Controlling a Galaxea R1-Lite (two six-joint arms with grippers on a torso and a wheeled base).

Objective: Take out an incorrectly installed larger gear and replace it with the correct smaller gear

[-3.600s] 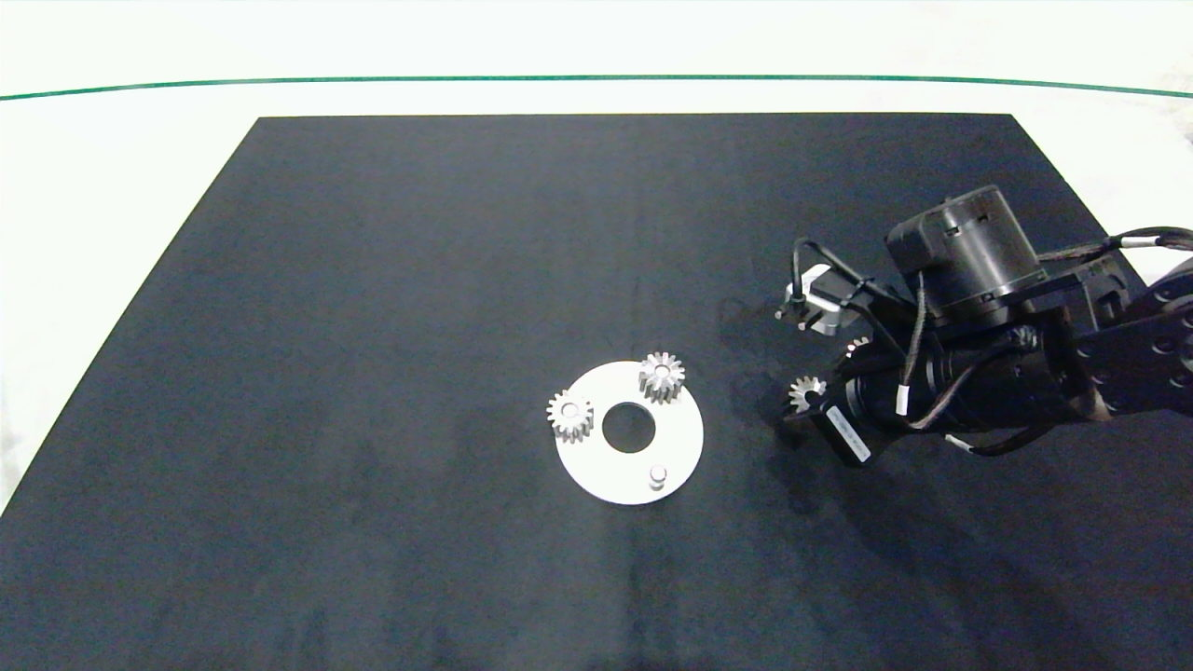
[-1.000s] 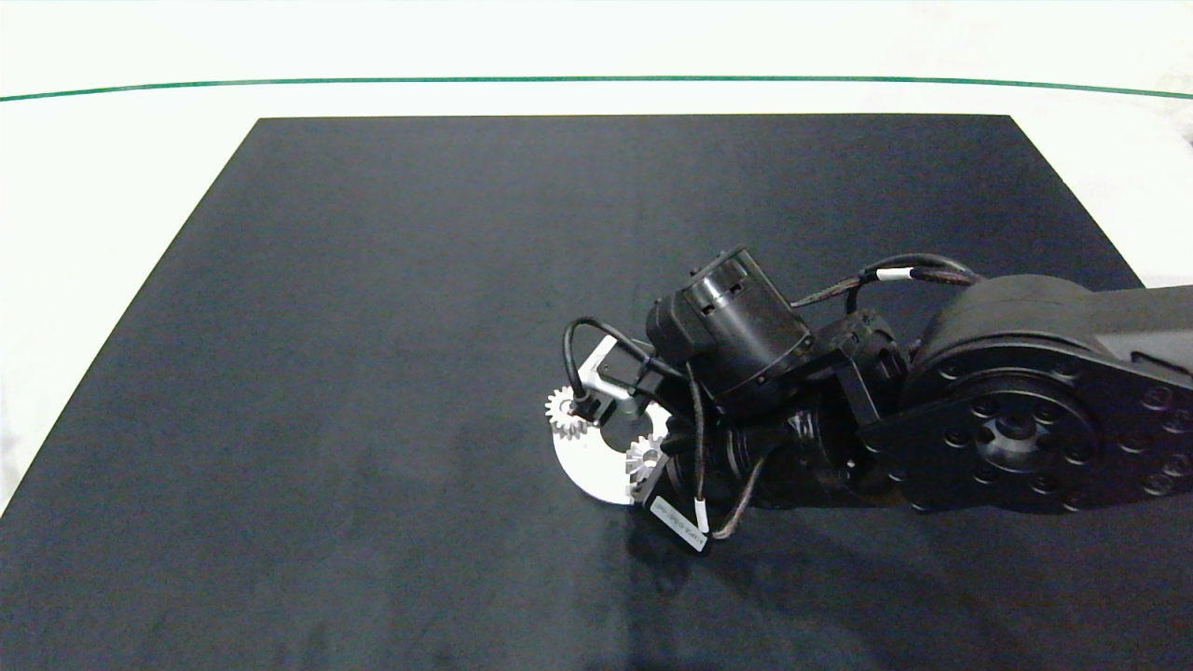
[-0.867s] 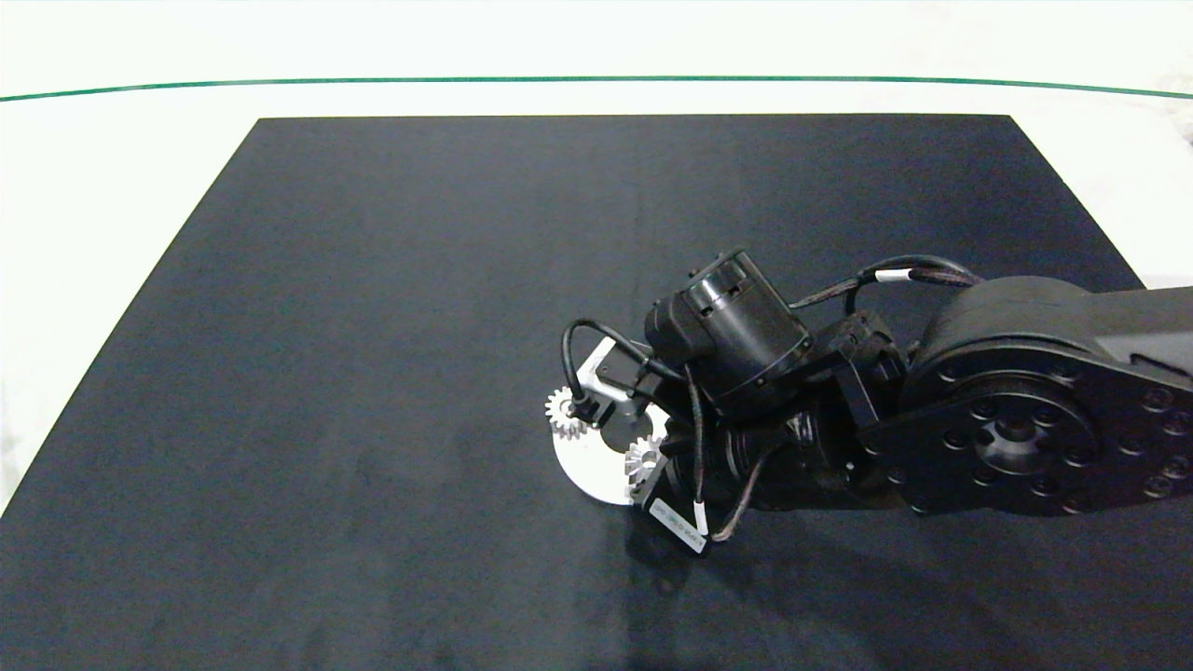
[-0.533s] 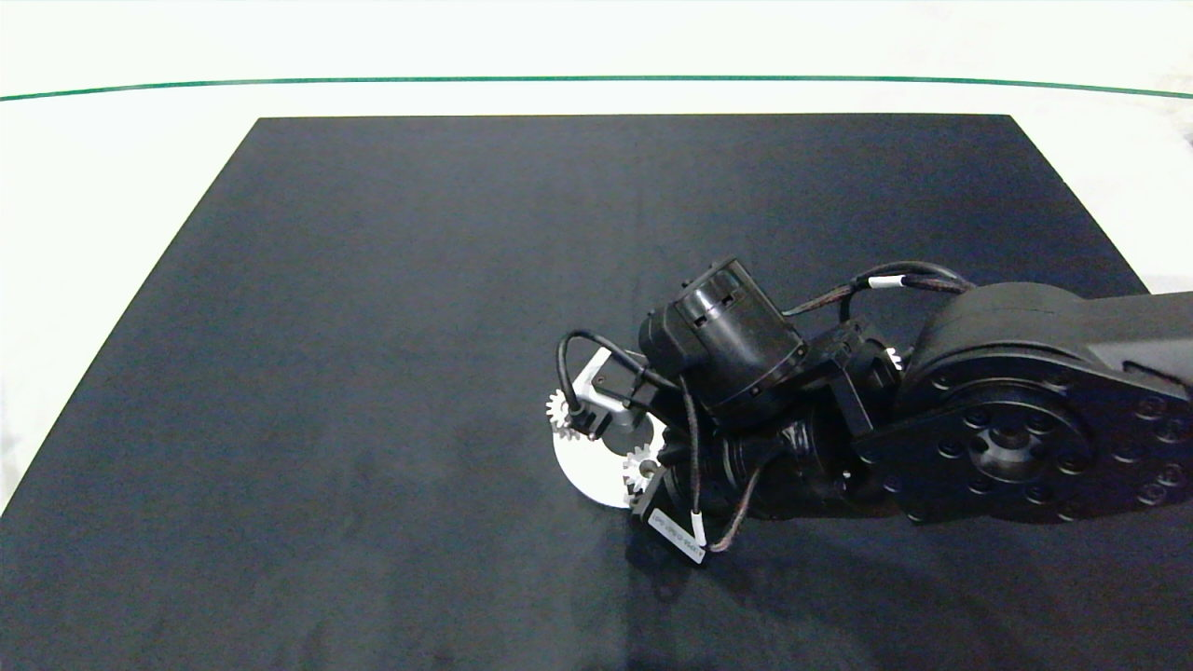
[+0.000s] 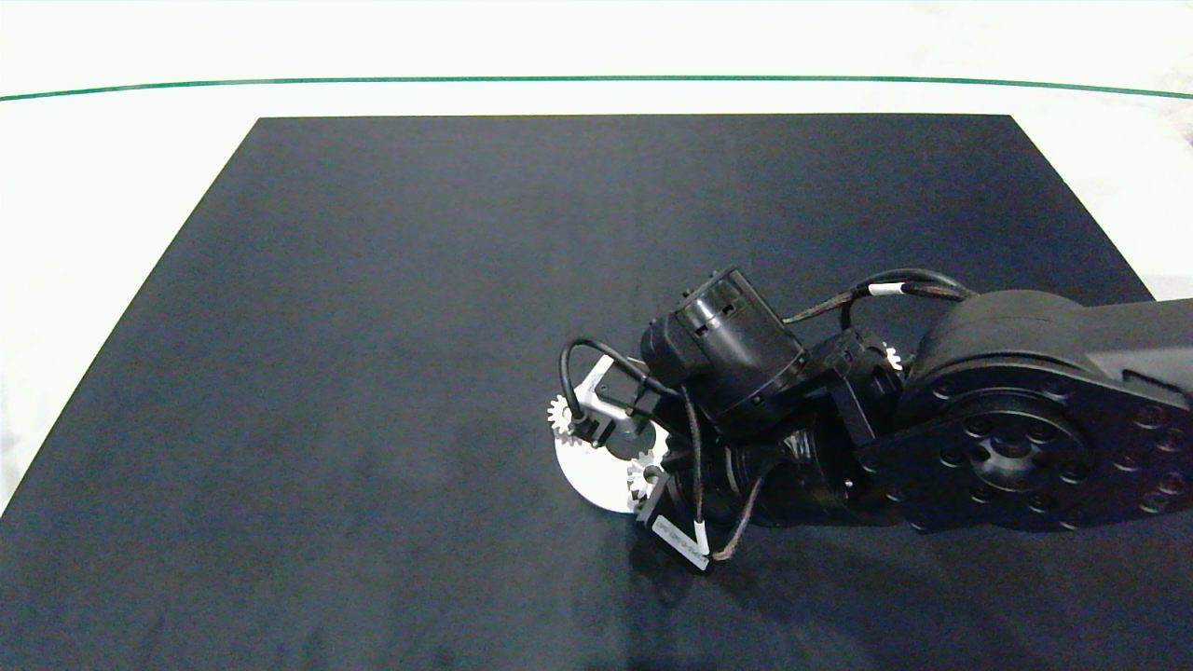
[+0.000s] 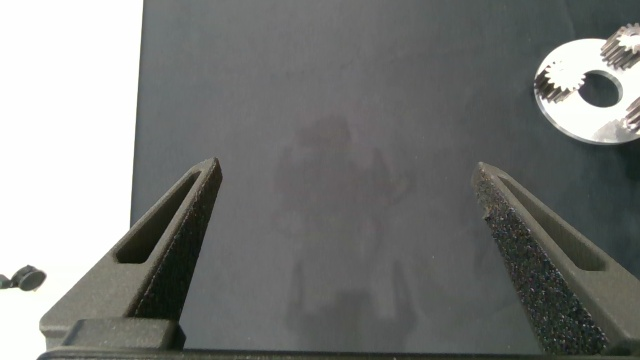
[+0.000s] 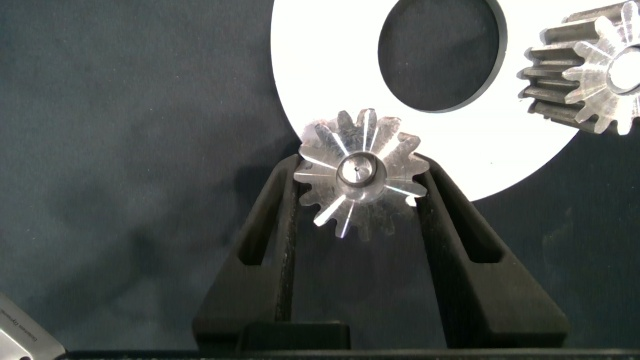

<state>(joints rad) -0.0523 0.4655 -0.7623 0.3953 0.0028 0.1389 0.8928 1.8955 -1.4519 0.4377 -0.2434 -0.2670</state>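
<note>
Right wrist view shows the right gripper [image 7: 360,195] clamped on the smaller gear [image 7: 360,172], held over the rim of the white disc [image 7: 330,60]. The left gripper [image 6: 350,190] hangs open above the bare black mat [image 6: 330,110].

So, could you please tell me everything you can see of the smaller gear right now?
The smaller gear is bright silver metal with pointed, slanted, star-like teeth and a small central hole in which something metal shows. It lies face up, clamped on two sides between the fingers of the right gripper. It sits over the edge of the white disc, partly over the black mat. From above it shows at the disc's near rim.
</note>
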